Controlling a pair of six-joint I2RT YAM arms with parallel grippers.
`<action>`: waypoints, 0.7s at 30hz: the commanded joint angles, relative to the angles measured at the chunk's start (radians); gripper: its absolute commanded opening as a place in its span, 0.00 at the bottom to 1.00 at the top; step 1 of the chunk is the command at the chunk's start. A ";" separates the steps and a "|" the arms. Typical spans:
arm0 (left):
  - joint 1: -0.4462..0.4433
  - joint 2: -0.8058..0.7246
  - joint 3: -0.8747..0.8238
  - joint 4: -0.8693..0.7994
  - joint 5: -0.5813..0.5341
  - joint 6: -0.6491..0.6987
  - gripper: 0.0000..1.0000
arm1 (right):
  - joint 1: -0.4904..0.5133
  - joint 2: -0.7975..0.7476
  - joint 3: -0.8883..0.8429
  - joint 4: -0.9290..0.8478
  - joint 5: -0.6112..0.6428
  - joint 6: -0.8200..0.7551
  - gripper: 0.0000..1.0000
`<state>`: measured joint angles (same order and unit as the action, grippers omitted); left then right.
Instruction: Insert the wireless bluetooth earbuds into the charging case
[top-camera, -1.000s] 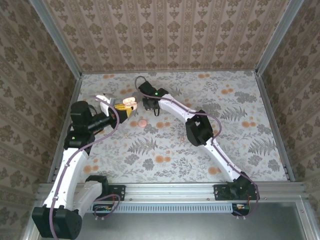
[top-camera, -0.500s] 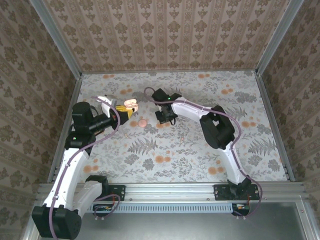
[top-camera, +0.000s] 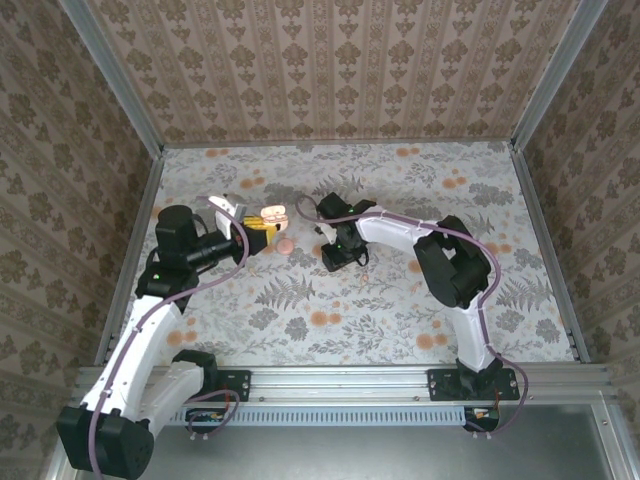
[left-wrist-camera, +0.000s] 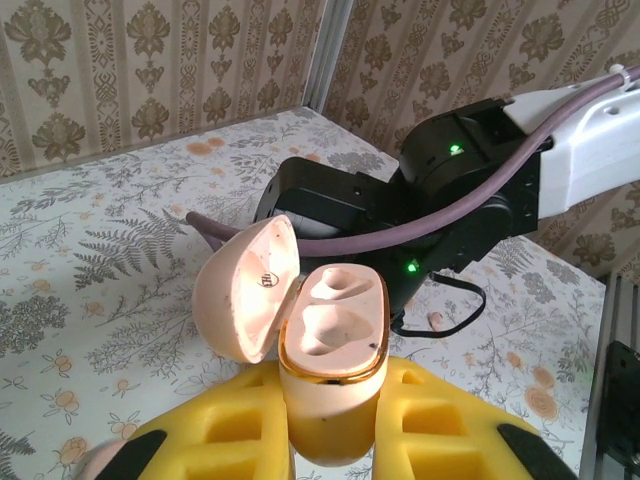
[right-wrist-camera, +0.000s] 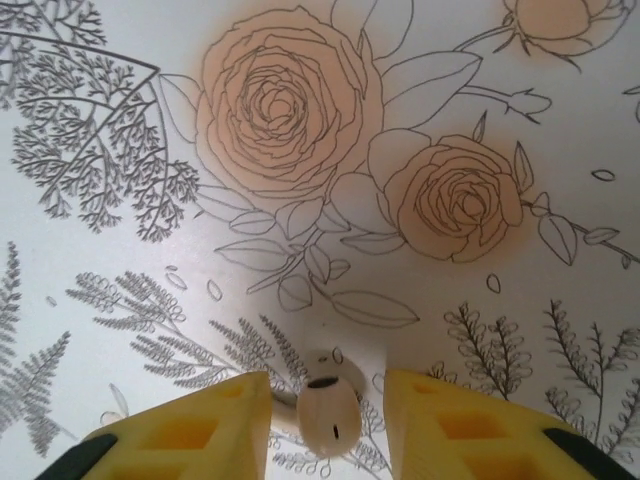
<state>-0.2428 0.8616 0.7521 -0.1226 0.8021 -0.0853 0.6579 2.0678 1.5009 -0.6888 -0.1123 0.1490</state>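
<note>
Top: left gripper (top-camera: 256, 229) pinches open case (top-camera: 268, 212), left of centre, high above table (top-camera: 400, 320). Right gripper (top-camera: 338, 257) low over table, right of case.

Left wrist: case upright between pads, lid tipped left, both wells look empty. Risk: case twists in pads under insertion push.

Right wrist: fingers (right-wrist-camera: 200, 430) spread. Earbud (right-wrist-camera: 328, 408) lies on table between them, clear of both. Risk: off-centre closing squirts small rounded earbud out, or rolls it away.

High overview — two close wrist views
</note>
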 joint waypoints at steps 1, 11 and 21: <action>-0.013 -0.019 0.003 -0.009 -0.028 0.005 0.00 | 0.000 -0.094 -0.019 -0.034 0.050 0.096 0.38; -0.029 -0.041 -0.030 0.019 -0.019 0.007 0.00 | 0.017 -0.240 -0.208 0.090 0.021 0.584 0.39; -0.089 -0.092 -0.101 0.179 0.093 0.111 0.00 | 0.035 -0.141 -0.187 0.126 -0.016 0.638 0.32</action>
<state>-0.3122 0.8082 0.6613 -0.0101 0.8436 -0.0563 0.6857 1.8885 1.2884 -0.5762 -0.0982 0.7399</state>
